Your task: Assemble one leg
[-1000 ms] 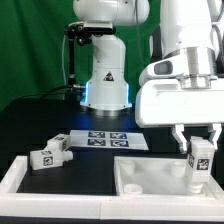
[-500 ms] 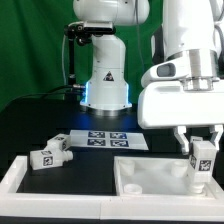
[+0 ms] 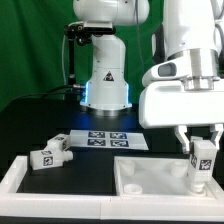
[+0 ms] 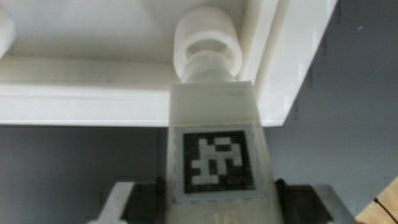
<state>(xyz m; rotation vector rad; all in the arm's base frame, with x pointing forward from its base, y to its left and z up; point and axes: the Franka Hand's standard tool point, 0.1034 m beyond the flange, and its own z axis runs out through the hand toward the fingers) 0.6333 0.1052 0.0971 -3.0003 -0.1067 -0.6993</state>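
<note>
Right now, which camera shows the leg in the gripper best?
The wrist view: the leg fills the picture, its tag sharp, its far end by the corner of the tabletop panel. The exterior view shows the same leg small, upright in the gripper above the panel's corner on that view's right.

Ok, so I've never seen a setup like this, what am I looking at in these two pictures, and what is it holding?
This is a white robot arm on a black table. One picture comes from a camera off the arm that sees the whole scene; the other from a camera on its wrist, looking along the jaws. The jaws are shut on a small white leg with a square tag, held upright at a corner of the large white tabletop panel. Other loose legs and the flat marker board lie on the table.
</note>
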